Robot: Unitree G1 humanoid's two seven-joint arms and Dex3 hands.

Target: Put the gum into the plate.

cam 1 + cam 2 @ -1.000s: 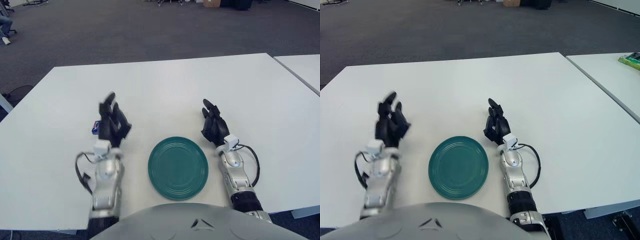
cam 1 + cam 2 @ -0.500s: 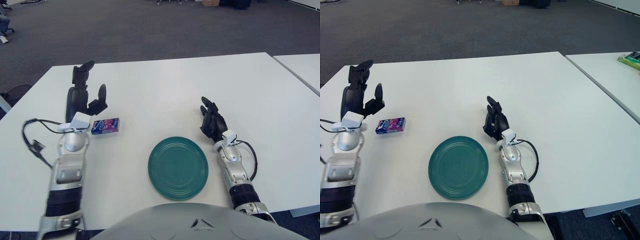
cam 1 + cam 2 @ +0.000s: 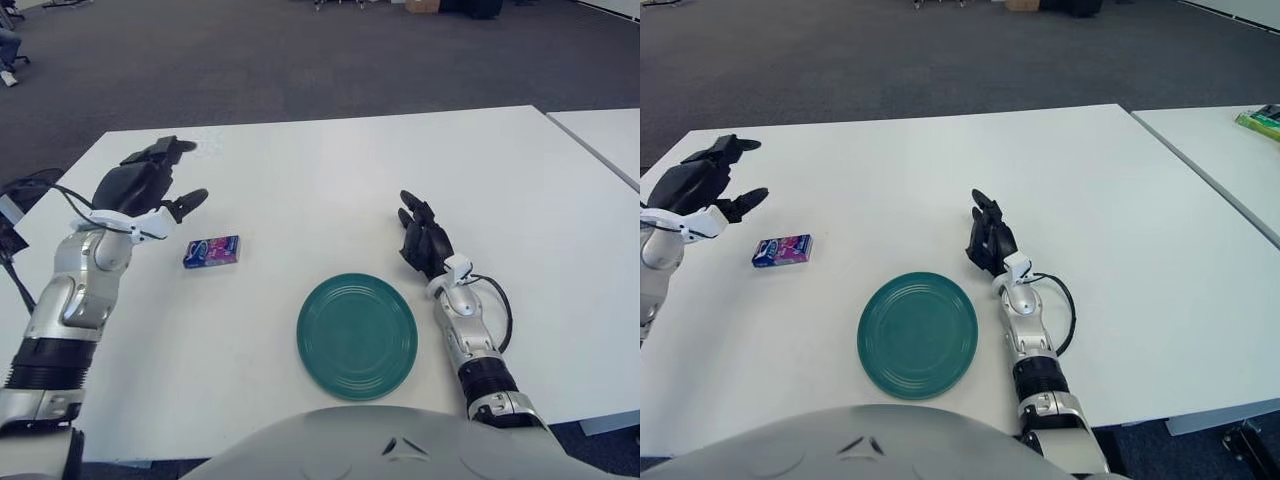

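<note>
Reaching is the step in hand: the robot's left hand (image 3: 145,190) hovers above the white table (image 3: 330,170), fingers spread apart and holding nothing, up and to the left of the gum pack (image 3: 211,251). That small blue-and-purple pack lies flat on the table, well apart from the round green plate (image 3: 356,335) (which sits empty near the robot's body). The right hand (image 3: 424,243) rests idle on the table just right of the plate, fingers relaxed. Next, the left hand likely must lower over the pack and close on it.

White table (image 3: 330,170): gum pack (image 3: 211,251), green plate (image 3: 356,336)
</note>
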